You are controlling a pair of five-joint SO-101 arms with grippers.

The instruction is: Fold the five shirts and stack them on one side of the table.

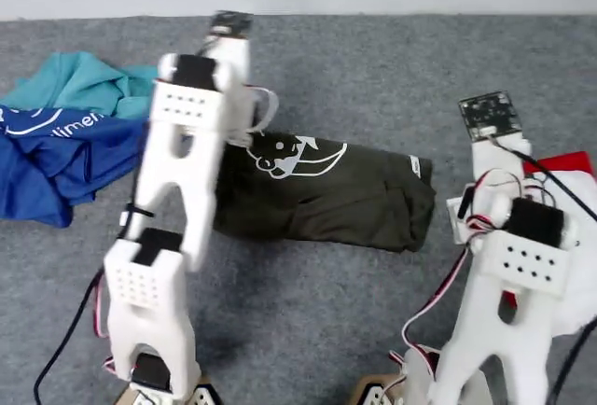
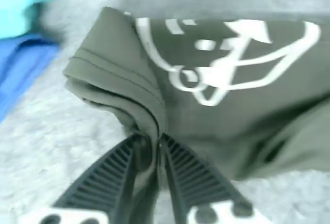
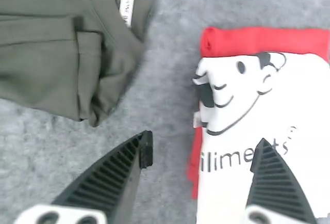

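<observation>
Grey felt-like table (image 1: 308, 312) w/ a pale wall past its far edge. Green shirt (image 1: 326, 190) lies mid-table, partly folded into a long band running left to right. It has a white print at its left end & a neck label at its right end. Left hand (image 2: 151, 142) is at that left end, clenched on a bunched fold of the green shirt (image 2: 247, 105), cloth pinched btw both fingers. Right hand (image 3: 204, 149) is released, fingers wide apart, grasping nothing. One finger is over bare table by the green shirt's right end (image 3: 46, 43), the other over the white shirt (image 3: 258, 126). White shirt, w/ black cartoon print, lies folded on top of the red shirt (image 3: 258, 41); red shows past its far & left edges. This stack sits at the table's right edge, near the green shirt but apart from it. Far left: blue shirt (image 1: 56, 162) & teal shirt (image 1: 84, 83), both crumpled & touching, teal farther, blue nearer. Grey table shows btw blue & green shirts.
</observation>
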